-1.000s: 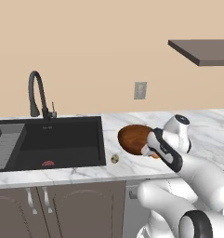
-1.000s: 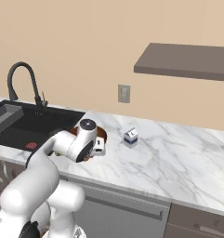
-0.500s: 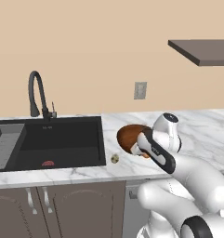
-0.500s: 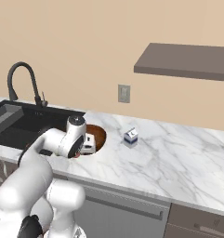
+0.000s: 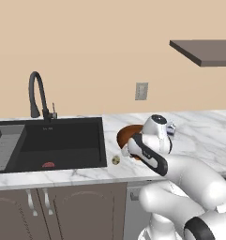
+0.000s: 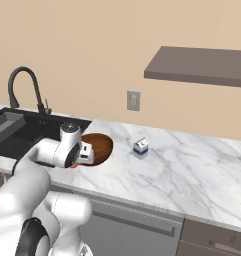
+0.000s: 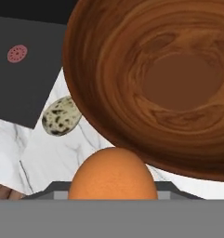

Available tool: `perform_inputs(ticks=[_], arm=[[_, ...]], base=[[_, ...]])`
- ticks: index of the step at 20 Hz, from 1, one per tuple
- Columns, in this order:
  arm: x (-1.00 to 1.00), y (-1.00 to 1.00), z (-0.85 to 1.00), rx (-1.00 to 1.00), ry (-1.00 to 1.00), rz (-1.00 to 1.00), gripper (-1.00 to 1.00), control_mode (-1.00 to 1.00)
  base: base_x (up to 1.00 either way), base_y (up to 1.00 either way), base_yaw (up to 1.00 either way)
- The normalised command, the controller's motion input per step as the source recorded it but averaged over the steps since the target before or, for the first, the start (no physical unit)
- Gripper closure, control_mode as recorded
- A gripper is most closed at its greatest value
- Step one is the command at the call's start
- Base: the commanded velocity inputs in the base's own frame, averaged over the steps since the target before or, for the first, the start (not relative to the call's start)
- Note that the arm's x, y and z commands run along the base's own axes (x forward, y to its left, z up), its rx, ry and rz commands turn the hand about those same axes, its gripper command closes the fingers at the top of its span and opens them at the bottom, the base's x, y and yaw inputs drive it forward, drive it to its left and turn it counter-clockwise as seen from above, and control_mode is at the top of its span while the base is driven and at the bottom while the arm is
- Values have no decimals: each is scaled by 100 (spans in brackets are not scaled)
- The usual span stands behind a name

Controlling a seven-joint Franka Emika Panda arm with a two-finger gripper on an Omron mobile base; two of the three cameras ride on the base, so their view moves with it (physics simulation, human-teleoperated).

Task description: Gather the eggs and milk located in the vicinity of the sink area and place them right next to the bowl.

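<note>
orange-brown egg (image 7: 113,173) fills the bottom centre of the hand view, and i judge the gripper (image 5: 129,151) part-closed on it, though the fingertips are hidden. the wooden bowl (image 7: 155,83) lies directly ahead, upper right; the speckled egg (image 7: 61,115) rests at centre left beside its rim. milk (image 6: 140,146) stands right of the bowl.

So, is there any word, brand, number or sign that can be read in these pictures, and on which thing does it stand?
No text can be read in any view.
Milk carton: blue markings on the white sides, too small and blurred to read.
Wall outlet: plain, no lettering visible.
Bowl, orange-brown egg, speckled egg: only wood grain and speckles, no writing.
</note>
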Motion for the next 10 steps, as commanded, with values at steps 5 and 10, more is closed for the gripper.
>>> perform_inputs(ticks=[5, 10], arm=[[-18, 5, -35, 0, 0, -19, 100, -100], [-64, -1, -30, 0, 0, -25, 100, -100]], base=[[0, 0, 0], [0, 0, 0]])
